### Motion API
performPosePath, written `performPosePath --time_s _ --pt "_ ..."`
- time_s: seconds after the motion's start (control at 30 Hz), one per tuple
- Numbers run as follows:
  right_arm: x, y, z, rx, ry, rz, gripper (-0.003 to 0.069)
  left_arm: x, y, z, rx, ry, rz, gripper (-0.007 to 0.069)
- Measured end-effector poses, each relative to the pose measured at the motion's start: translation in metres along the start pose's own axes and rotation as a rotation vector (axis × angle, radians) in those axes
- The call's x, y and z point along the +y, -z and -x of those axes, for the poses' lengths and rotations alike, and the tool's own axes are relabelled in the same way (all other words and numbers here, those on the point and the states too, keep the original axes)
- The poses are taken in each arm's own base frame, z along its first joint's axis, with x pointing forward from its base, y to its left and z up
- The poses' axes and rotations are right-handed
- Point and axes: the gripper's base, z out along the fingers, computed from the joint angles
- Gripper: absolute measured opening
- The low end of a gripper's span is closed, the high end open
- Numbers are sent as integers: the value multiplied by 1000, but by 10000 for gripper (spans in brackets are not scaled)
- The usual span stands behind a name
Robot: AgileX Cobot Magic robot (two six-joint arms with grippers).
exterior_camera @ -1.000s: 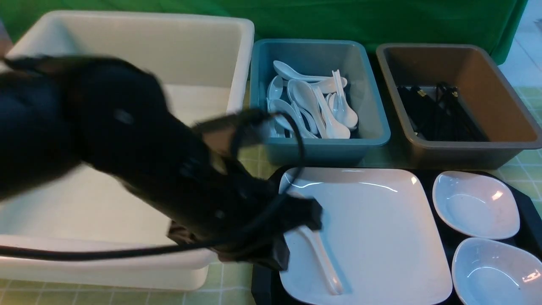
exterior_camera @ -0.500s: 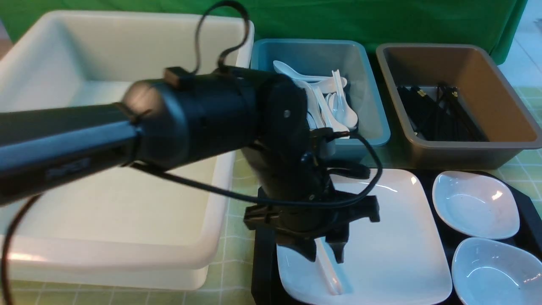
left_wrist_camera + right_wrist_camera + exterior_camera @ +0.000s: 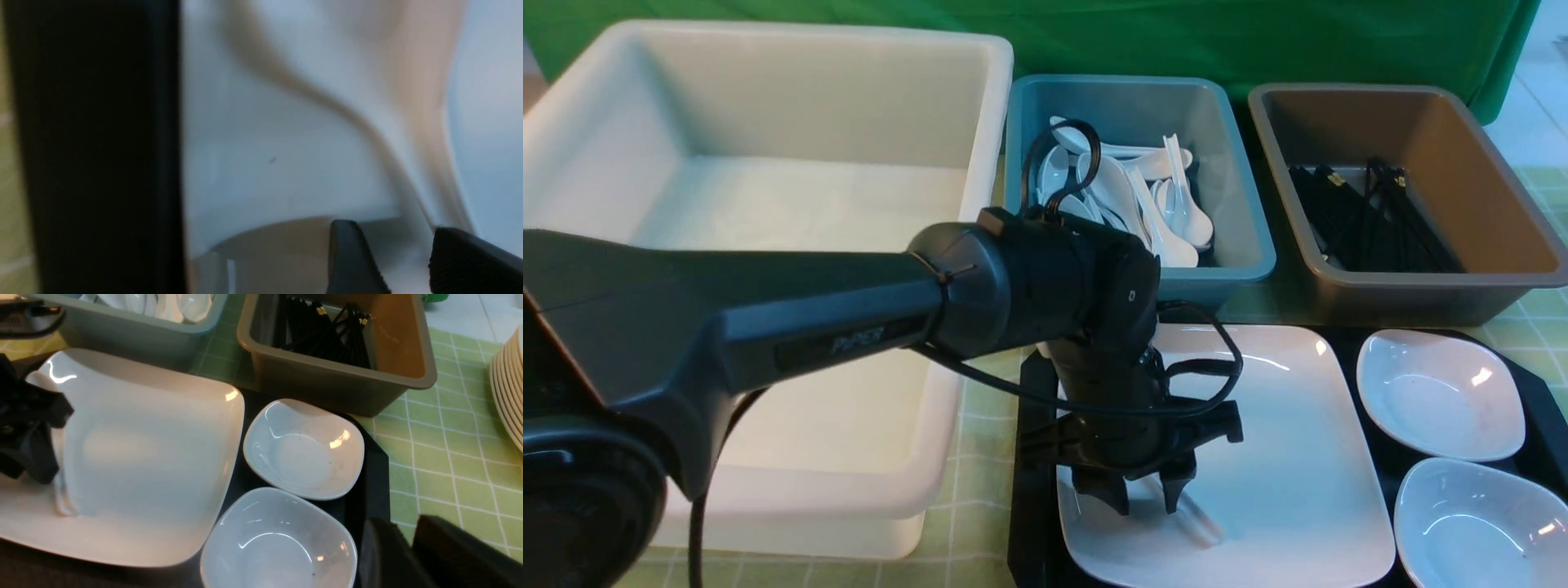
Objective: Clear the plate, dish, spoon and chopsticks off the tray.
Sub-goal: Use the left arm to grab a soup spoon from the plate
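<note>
Hovering your left gripper [image 3: 1143, 505], jaws spread and holding nothing, astride the white soup spoon [image 3: 1199, 527] lying on the square plate [image 3: 1290, 457] on the black tray [image 3: 1027, 531], you are probably risking the glossy handle squirting sideways if closing off-centre.

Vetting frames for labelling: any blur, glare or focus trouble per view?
Front view: mostly sharp, with glare streaks on the plate; the spoon on it is smeared. Left wrist view: out of focus throughout, edges lost. Right wrist view: sharp, small glints on a dish.
</note>
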Motion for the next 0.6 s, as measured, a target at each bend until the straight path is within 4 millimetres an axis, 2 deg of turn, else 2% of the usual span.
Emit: performPosePath --time_s 0.27,0.43,0.5,0.6 --pt "0 0 0 -1 0 0 122 -5 4 3 -18 4 -24 261" --pt "0 0 0 -3 0 0 125 -17 20 10 -31 -19 -53 262" --pt "0 0 0 -3 0 0 127 -22 26 14 -48 -79 -68 266" --pt "0 0 0 -3 0 0 134 -28 34 17 -76 -318 -81 276"
